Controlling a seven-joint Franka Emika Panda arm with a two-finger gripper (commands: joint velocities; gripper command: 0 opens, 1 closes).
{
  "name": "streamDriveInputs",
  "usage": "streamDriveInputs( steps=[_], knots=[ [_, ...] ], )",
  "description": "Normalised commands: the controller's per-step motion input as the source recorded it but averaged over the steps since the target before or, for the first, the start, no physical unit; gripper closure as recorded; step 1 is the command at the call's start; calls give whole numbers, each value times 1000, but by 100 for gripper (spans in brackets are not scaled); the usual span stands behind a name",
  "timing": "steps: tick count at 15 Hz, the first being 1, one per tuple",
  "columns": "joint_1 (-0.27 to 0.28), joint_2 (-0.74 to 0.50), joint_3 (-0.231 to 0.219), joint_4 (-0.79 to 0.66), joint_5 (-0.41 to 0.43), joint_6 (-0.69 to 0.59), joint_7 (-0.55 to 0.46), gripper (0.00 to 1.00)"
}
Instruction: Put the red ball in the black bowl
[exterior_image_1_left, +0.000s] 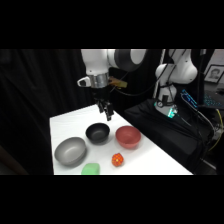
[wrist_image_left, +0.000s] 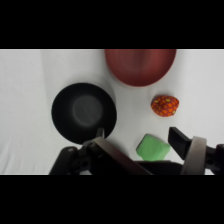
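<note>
Overhead, the white arm's gripper (exterior_image_1_left: 107, 116) hangs above the small glossy black bowl (exterior_image_1_left: 97, 133), holding nothing; whether its fingers are parted, I cannot tell. Nearby, the small red-orange ball (exterior_image_1_left: 117, 159) sits on the white table (exterior_image_1_left: 150, 160).

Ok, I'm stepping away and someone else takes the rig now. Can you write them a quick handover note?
Gripper: holds nothing, up above the far edge of the black bowl; whether its fingers are open is not clear.
Red ball: on the table, near the front, between the red bowl and the green object.
Black bowl: empty, between the grey bowl and the red bowl.
Done: nothing yet.
Left: reach the ball, grasp it, carry it over, drop it in the black bowl.
</note>
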Motion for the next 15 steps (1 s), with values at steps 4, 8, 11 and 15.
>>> streamDriveInputs(
  steps=[4, 8, 11, 15],
  knots=[
    [-5, 33, 10, 19, -46, 39, 36, 0],
    [26, 37, 30, 16, -55, 131, 83, 0],
    [53, 43, 49, 6, -16, 199, 89, 0],
    [70, 53, 50, -14, -5, 212, 78, 0]
  ],
)
